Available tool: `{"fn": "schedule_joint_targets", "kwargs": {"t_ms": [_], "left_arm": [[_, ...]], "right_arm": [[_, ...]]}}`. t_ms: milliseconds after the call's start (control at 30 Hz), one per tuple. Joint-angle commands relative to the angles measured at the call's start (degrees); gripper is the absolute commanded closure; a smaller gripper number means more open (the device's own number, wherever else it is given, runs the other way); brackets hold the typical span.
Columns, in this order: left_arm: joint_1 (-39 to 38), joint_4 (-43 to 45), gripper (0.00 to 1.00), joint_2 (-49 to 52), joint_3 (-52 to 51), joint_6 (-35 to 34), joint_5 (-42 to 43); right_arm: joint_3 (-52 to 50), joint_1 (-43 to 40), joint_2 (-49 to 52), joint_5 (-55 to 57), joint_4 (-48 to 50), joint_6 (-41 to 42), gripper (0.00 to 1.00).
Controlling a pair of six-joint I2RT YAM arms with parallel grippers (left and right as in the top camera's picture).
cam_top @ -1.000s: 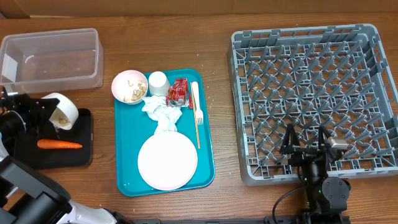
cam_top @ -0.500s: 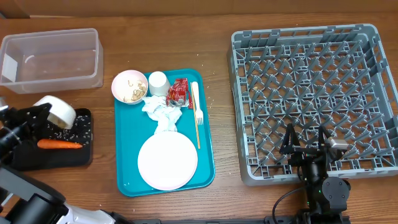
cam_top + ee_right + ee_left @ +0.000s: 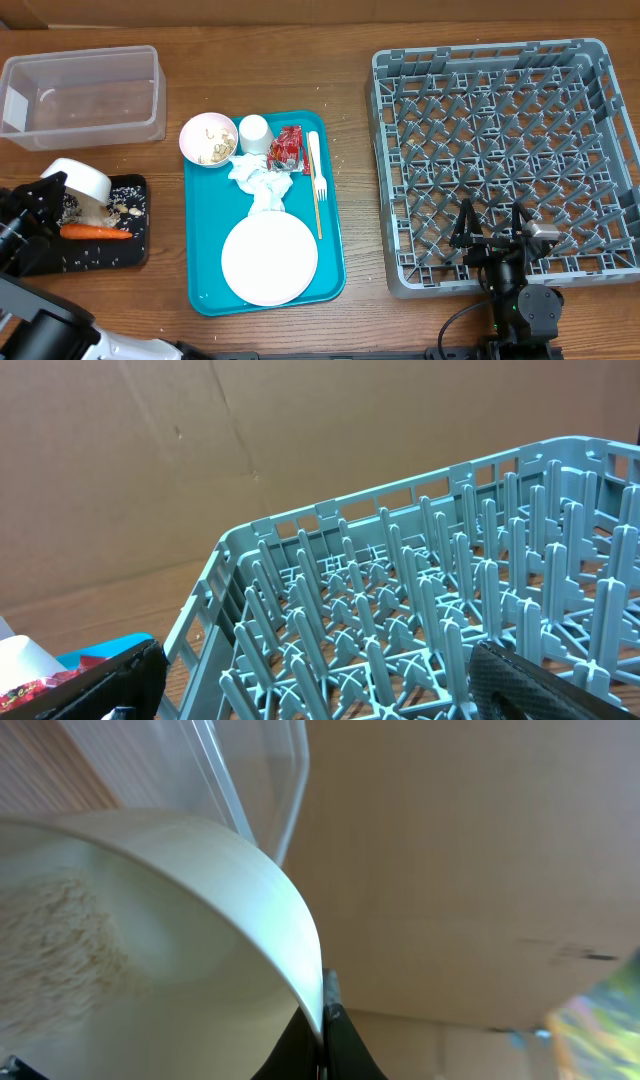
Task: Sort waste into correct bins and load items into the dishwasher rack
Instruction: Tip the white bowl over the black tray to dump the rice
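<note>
Your left gripper [image 3: 48,192] is clamped shut on the rim of one small bowl [image 3: 80,180], which is tipped over the back middle of the black tray [image 3: 90,258]. Beige scraps [image 3: 122,208] lie on the tray under the bowl's lip, beside the single carrot [image 3: 95,232]. Your right gripper [image 3: 490,228] stands wide apart, holding nothing, above the near edge of the dishwasher rack [image 3: 480,52].

Beyond the black tray you have one clear tub [image 3: 80,52]. On the teal tray [image 3: 332,255] sit one more bowl [image 3: 208,138] with scraps, one cup [image 3: 256,132], one red wrapper [image 3: 287,147], a clump of napkins [image 3: 260,182], one fork [image 3: 318,180] and one plate [image 3: 268,258].

Only the left wrist view shows you the fingers pinching the bowl's edge and rice clinging inside it. The right wrist view shows the rack's pegs bare.
</note>
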Motion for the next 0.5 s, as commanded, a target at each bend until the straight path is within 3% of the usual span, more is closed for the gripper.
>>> {"fn": "schedule_joint_targets", "kwargs": {"t_ms": [0,467], "left_arm": [[0.13,0.22,0.96,2.91,-0.35,-1.75,6.95],[0.31,-2.60,0.96,3.02,-0.35,-5.35,5.79]], "right_arm": [[-0.61,0.28,-0.61,-0.28,0.46,-0.42,0.00],[-0.59,0.28,-0.61,-0.28,0.46,-0.42,0.00]]}}
